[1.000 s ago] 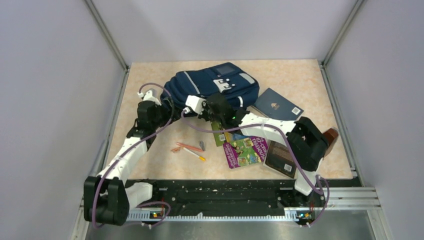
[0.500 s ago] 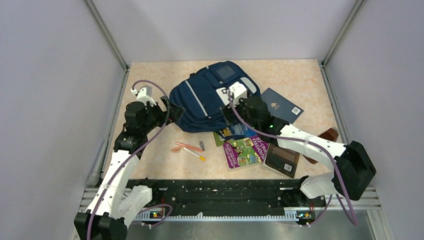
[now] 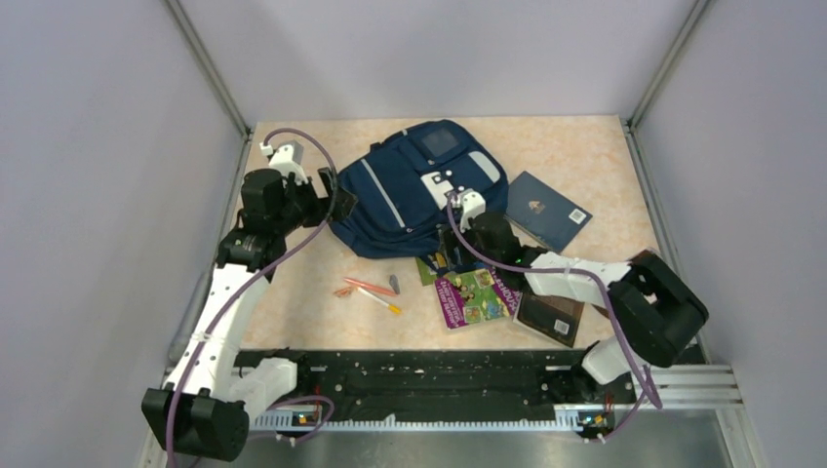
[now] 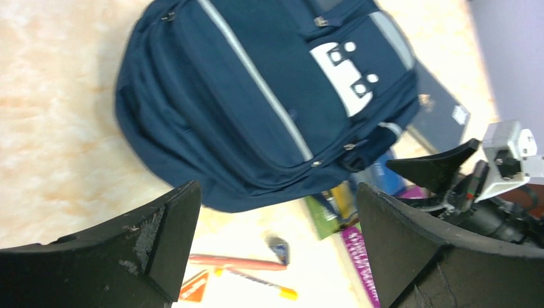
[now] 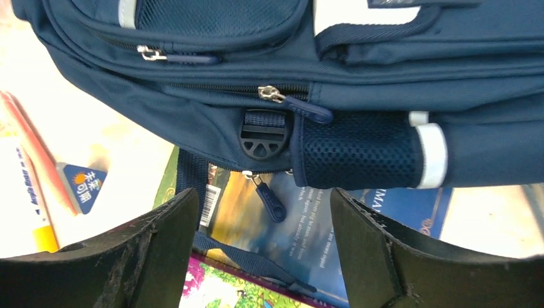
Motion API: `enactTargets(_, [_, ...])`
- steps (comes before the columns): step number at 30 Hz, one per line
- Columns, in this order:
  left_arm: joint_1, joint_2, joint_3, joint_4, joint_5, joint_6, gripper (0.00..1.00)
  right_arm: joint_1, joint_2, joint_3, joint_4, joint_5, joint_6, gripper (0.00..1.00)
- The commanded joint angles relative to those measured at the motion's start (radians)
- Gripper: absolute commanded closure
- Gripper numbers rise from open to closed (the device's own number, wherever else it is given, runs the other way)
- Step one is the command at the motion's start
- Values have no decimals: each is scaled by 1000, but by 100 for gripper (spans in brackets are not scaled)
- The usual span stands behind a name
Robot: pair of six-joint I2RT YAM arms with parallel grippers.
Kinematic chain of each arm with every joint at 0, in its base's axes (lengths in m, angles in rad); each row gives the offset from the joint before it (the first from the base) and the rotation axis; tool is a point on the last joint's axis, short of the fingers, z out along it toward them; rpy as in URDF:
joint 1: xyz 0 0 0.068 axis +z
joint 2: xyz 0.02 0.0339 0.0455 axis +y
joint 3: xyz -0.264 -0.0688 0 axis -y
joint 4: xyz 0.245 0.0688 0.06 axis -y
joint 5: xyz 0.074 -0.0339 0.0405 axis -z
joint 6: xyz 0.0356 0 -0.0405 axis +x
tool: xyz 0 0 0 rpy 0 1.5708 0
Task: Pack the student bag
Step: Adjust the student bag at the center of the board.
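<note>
The large navy-blue fabric backpack with thin grey stripes (image 3: 414, 190) lies flat in the upper middle of the beige table (image 3: 293, 312), front pocket up. Bare tabletop runs along the far edge behind it and down the lower left (the roomiest patch, as I see it). The left gripper (image 3: 332, 195) hangs just beside the bag's left edge, its fingers spread wide with nothing between them. The right gripper (image 5: 261, 192) hovers over the bag's lower edge, its fingers also apart and gripping nothing.

The lower right is crowded: a dark blue hardcover book (image 3: 548, 210) sits just beside the bag's right side, with a purple picture book (image 3: 476, 294) and a dark brown book (image 3: 549, 312) below it. Orange pens (image 3: 369, 290) lie under the bag's lower left.

A glossy book with a barcode (image 5: 269, 218) is half buried beneath the bag's edge, so its title is unreadable. The visible zips look closed, and the main opening cannot be made out.
</note>
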Motion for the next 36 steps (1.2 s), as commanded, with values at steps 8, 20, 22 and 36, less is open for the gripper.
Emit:
enactTargets(8, [-2, -75, -37, -49, -271, 170, 5, 8, 251, 107, 124, -43, -73, 34])
enactTargets(20, [-2, -43, -44, -55, -241, 168, 5, 95, 322, 123, 116, 220, -113, 60])
enactTargets(22, [-2, -43, -44, -55, -245, 168, 5, 107, 327, 121, 115, 243, -122, 64])
enactTargets(36, [-2, -114, -83, 2, -174, 202, 5, 80, 132, 185, -96, 390, -96, 100])
